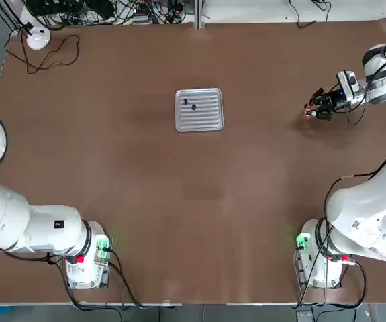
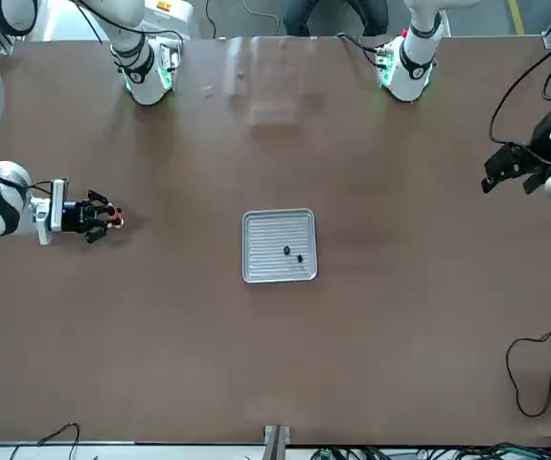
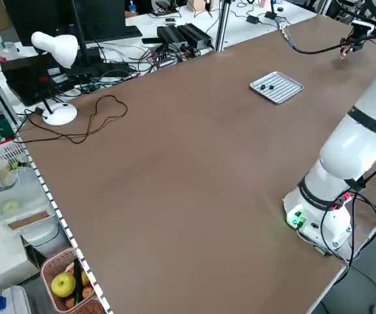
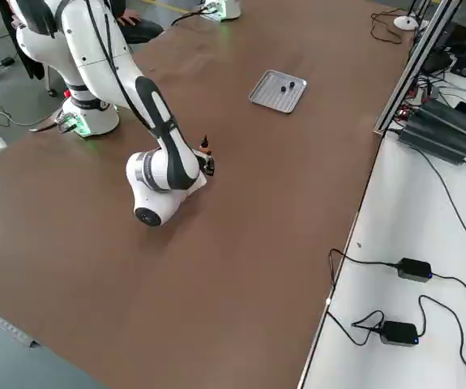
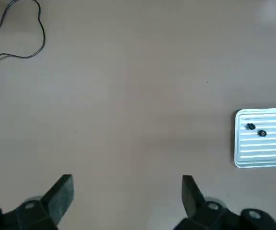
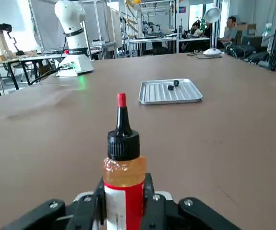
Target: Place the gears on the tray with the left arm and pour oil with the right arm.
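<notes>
The ribbed silvery tray (image 1: 209, 119) lies mid-table with both dark gears (image 1: 186, 102) (image 1: 193, 106) resting on it near one corner. In the front view the gears (image 2: 286, 251) sit side by side on the tray (image 2: 261, 230). My right gripper (image 1: 315, 109) hangs low over the table's right side, shut on the oil (image 6: 122, 175), an upright orange-red bottle with a black cap and red tip. From the right wrist, tray (image 6: 154, 98) and gears (image 6: 171, 87) lie well beyond the bottle. My left gripper (image 2: 501, 176) hovers open and empty at the table's left side, far from the tray (image 5: 272, 153).
A white desk lamp (image 1: 37, 38) and its black cable (image 1: 52, 59) occupy the far left corner of the table. Both arm bases (image 1: 85, 258) (image 1: 317, 258) stand at the near edge. Benches with equipment and seated people show behind the table in the right wrist view.
</notes>
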Robot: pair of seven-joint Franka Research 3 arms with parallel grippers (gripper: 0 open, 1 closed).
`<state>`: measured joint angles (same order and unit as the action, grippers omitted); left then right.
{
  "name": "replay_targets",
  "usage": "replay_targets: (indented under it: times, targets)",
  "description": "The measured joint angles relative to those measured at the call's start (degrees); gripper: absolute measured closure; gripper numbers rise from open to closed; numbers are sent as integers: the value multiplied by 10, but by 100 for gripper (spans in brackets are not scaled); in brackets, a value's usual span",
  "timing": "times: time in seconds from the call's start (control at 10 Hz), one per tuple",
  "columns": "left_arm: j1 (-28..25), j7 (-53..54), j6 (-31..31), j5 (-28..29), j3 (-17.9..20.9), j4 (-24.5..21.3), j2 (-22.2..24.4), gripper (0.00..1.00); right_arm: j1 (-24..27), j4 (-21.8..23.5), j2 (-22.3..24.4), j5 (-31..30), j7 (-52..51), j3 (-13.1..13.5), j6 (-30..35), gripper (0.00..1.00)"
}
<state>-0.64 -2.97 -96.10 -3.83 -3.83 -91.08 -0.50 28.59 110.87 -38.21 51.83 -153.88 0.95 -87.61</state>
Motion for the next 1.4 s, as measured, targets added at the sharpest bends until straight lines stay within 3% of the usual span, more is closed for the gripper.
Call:
replay_targets:
  times: [1.4]
  targets:
    - [0, 0, -4, 0, 0, 0, -1, 0, 21, -1, -59, 2, -42, -5, 6, 67]
